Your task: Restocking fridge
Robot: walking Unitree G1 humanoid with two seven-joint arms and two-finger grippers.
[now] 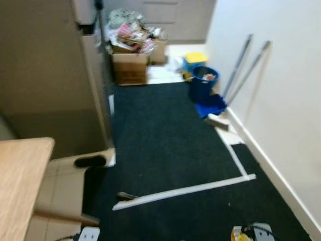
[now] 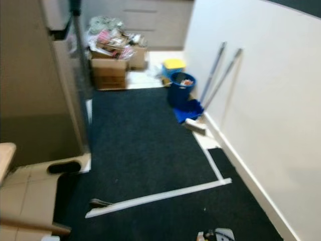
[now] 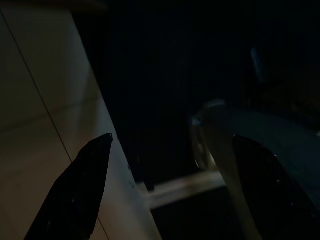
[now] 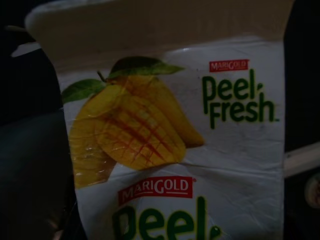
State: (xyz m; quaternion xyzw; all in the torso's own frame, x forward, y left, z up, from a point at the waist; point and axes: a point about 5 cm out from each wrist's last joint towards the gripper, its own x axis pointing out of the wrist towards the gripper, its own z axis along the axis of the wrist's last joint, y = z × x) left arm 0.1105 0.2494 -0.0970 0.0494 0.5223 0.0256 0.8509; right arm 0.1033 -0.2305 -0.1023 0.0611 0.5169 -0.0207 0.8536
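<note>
A white Marigold Peel Fresh mango juice carton [image 4: 175, 140] sits right in front of the right wrist camera, held off the floor. Its yellow and white top [image 1: 242, 234] shows at the bottom edge of the head views, above the dark carpet, where my right gripper holds it. In the dim left wrist view my left gripper [image 3: 172, 139] hangs open, its two black fingers [image 3: 80, 190] wide apart with nothing between them, over pale tiles and dark carpet. The tall beige fridge [image 1: 50, 75] stands at the left, its dark handle [image 1: 100, 30] at the far corner.
A dark carpet [image 1: 160, 135] runs ahead between the fridge and the white wall [image 1: 281, 90]. Cardboard boxes [image 1: 130, 68] full of clutter stand at the far end. A blue bucket [image 1: 202, 84] and two mop handles [image 1: 241, 65] lean at the right. A wooden table corner [image 1: 20, 175] is near left.
</note>
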